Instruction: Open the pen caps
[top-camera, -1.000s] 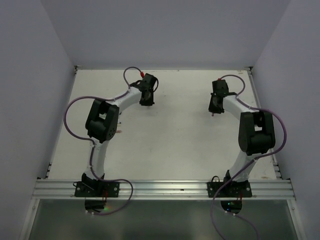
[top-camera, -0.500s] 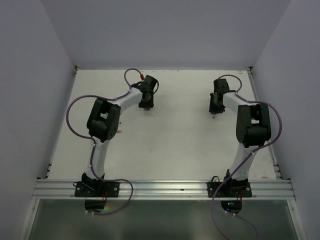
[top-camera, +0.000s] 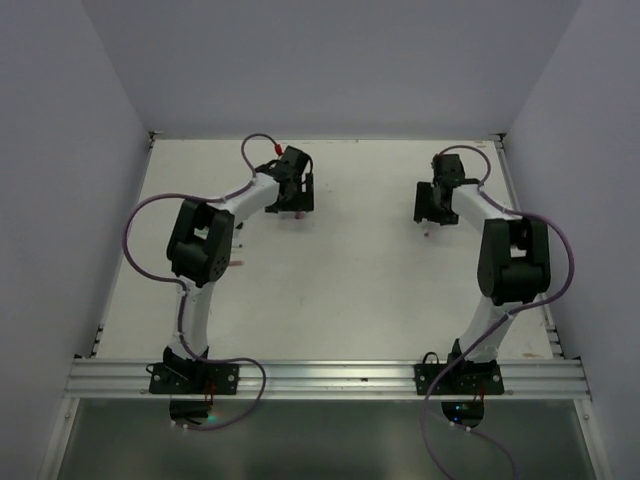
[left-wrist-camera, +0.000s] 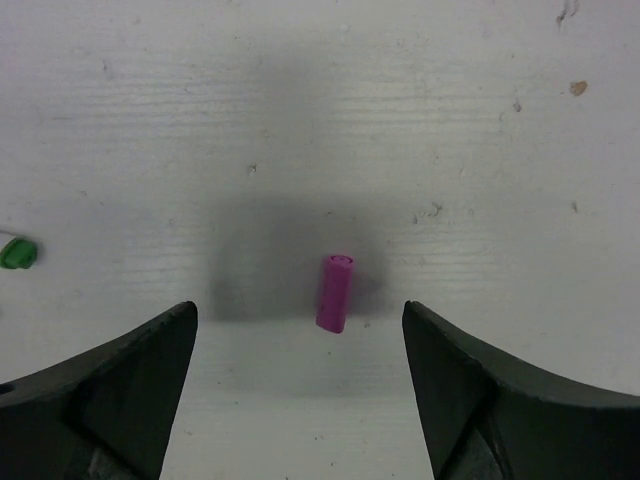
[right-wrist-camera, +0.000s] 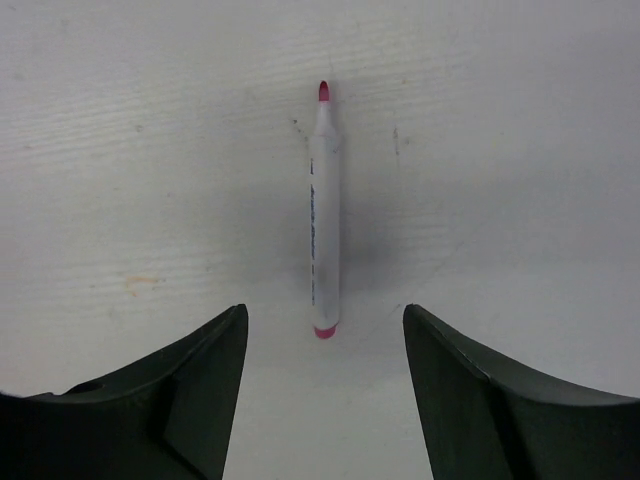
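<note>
A pink pen cap (left-wrist-camera: 336, 292) lies loose on the white table, just ahead of my left gripper (left-wrist-camera: 300, 312). That gripper is open, with nothing between its fingers. A green pen cap (left-wrist-camera: 17, 252) lies at the left edge of the left wrist view. A white pen (right-wrist-camera: 324, 210) with a bare pink tip lies flat on the table, its rear end between the tips of my open right gripper (right-wrist-camera: 324, 314). Neither finger touches the pen. In the top view the left gripper (top-camera: 293, 207) and the right gripper (top-camera: 428, 220) both point down at the far half of the table.
The white table (top-camera: 350, 270) is walled in by pale panels on the left, right and back. A small pinkish item (top-camera: 237, 263) lies beside the left arm's elbow. An aluminium rail (top-camera: 330, 378) carries both arm bases at the near edge.
Both wrists have barely moved. The left elbow has swung a little to the left.
</note>
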